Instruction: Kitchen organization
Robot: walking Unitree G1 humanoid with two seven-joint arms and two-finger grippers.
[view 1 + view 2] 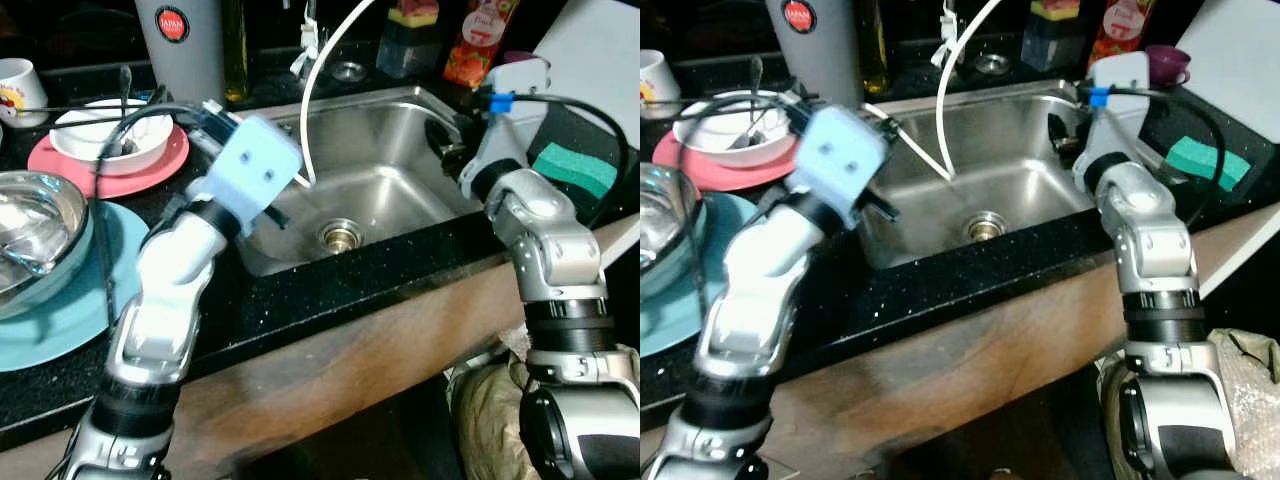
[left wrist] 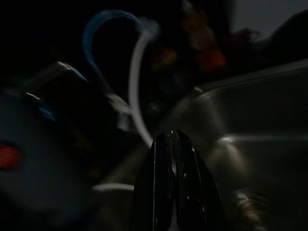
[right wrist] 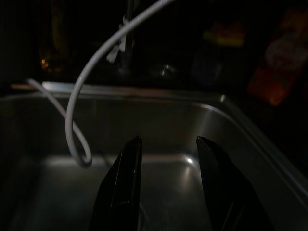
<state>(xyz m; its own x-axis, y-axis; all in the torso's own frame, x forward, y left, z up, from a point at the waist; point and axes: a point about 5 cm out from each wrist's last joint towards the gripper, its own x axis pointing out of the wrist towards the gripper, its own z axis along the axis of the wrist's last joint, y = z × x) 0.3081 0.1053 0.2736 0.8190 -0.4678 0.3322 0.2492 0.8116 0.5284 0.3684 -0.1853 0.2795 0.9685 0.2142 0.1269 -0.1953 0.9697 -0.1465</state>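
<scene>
A white hose (image 3: 79, 101) is looped into the steel sink (image 1: 400, 150) ahead of the spread right hand (image 3: 168, 144); the left hand (image 2: 174, 144) is pressed together.

The right gripper (image 3: 169, 144) is hanging over the sink (image 3: 231, 139), its two black fingers (image 3: 120, 187) standing apart with bare steel showing between them and nothing held. A white hose (image 3: 79, 84) is curving down from above, looping into the basin and bending back up toward the far rim beside the fingers. Light is glinting off the basin's floor just beyond the fingertips. Behind the sink, on the dark counter, a red carton (image 3: 279, 57) is standing at one side, and a dim yellow-topped thing (image 3: 224, 38) is sitting near it, too dark to name.
</scene>
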